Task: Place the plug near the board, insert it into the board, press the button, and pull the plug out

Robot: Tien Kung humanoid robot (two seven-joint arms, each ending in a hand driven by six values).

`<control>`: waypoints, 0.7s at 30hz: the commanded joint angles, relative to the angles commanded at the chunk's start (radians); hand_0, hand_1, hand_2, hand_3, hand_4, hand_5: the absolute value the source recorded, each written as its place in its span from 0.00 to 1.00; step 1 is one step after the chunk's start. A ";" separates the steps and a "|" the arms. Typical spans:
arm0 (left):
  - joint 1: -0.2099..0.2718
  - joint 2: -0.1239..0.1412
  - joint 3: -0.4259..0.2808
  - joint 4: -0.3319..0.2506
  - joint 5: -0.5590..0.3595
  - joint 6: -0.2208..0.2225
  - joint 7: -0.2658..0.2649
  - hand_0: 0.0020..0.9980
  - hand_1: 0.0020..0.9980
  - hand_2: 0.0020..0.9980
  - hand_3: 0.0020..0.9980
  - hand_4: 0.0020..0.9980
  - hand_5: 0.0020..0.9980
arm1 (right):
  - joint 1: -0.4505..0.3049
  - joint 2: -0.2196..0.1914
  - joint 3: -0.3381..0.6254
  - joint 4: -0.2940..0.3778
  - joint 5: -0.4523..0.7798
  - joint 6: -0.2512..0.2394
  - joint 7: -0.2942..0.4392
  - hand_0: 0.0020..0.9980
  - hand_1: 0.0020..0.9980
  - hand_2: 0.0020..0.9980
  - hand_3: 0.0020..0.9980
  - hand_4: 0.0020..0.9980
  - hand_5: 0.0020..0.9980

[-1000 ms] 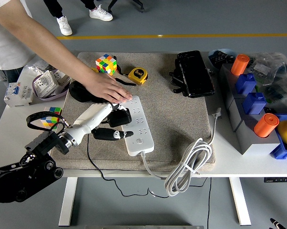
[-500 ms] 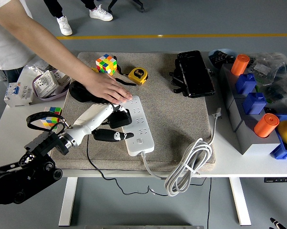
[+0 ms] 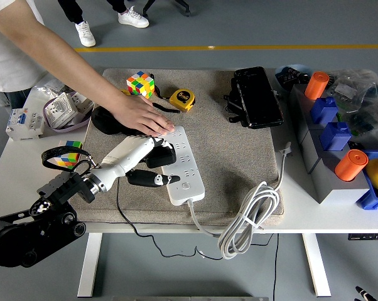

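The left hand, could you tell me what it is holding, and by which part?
The left hand grips the black plug by its body, at the power strip's left edge.

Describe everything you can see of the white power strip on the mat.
The white power strip is a long, flat plastic bar with rows of sockets and a round button near its near end. It lies flat on the beige mat, slightly diagonal. A person's hand presses its far end. The left robot hand holds a black plug at its left edge. Its white cable leaves the near end and coils to the right.
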 joint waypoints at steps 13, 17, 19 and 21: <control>0.011 0.019 -0.011 -0.017 0.024 0.003 0.010 0.49 0.59 0.63 0.60 0.94 0.59 | 0.001 0.000 0.005 0.000 0.001 -0.003 0.006 0.65 0.69 0.69 0.60 0.88 0.51; 0.016 0.023 -0.010 -0.023 0.034 0.004 0.015 0.48 0.57 0.63 0.59 0.94 0.59 | 0.001 0.001 0.005 0.000 0.001 -0.003 0.008 0.65 0.69 0.69 0.60 0.88 0.51; 0.020 0.024 -0.011 -0.028 0.039 0.006 0.018 0.48 0.57 0.63 0.59 0.94 0.59 | 0.000 0.001 0.005 0.000 0.001 -0.003 0.008 0.65 0.69 0.69 0.60 0.88 0.51; 0.021 0.025 -0.010 -0.032 0.044 0.004 0.020 0.47 0.57 0.62 0.59 0.94 0.59 | -0.001 0.000 0.005 -0.001 0.001 -0.003 0.009 0.65 0.69 0.69 0.59 0.88 0.51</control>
